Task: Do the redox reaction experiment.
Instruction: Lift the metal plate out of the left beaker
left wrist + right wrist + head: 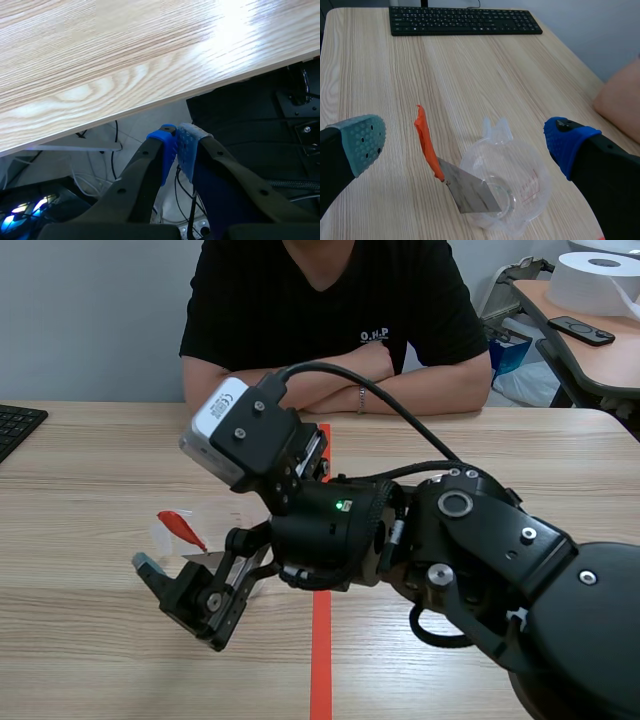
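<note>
A clear plastic measuring cup stands on the wooden table. A thin metal sheet with a red handle leans into it, handle sticking out over the rim. My right gripper hangs open above them, its fingers on either side of the cup and touching nothing. In the scene view the right arm crosses past the tape line, its gripper beside the red handle. My left gripper is shut on nothing, below the table's front edge.
A black keyboard lies at the table's left side, beyond the cup. A person sits across the table with folded arms resting on it. An orange tape line runs down the middle. A side desk stands at the back right.
</note>
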Robot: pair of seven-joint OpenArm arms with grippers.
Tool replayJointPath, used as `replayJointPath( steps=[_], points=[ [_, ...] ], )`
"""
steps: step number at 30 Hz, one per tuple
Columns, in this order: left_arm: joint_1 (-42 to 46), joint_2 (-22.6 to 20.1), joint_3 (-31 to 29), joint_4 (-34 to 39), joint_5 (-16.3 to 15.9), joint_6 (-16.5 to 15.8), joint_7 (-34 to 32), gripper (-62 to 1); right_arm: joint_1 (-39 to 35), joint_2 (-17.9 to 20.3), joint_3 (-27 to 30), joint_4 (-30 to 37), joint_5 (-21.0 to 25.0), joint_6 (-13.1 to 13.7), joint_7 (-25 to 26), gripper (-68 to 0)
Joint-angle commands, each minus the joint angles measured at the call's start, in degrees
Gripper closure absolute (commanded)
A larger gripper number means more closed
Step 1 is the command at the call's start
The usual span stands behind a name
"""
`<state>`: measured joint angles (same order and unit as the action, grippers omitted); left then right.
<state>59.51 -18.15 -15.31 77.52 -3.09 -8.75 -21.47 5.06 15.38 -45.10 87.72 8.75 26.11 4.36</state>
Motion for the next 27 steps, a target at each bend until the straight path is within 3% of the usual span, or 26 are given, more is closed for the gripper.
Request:
replayJointPath(
  steps=[1,4,19,27],
  points=[
    [0.3,-0.1,-0.2,1.1,-0.4,0.0,-1.6,-4.1,0.7,0.2,0.2,1.0,0.4,-0.2,0.9,-58.4],
    [0.3,-0.1,-0.2,1.1,-0.4,-0.7,-1.7,-4.1,0.7,0.2,0.2,1.0,0.4,-0.2,0.9,-46.7],
    [0.3,-0.1,-0.2,1.1,-0.4,-2.1,-5.1,-4.0,0.7,0.2,0.2,1.0,0.4,-0.2,1.4,-3.4],
    [0.4,-0.1,-0.2,1.1,-0.3,-2.1,-7.4,-4.0,0.9,0.2,0.3,2.8,0.5,-0.1,2.2,-1.5]
  ],
)
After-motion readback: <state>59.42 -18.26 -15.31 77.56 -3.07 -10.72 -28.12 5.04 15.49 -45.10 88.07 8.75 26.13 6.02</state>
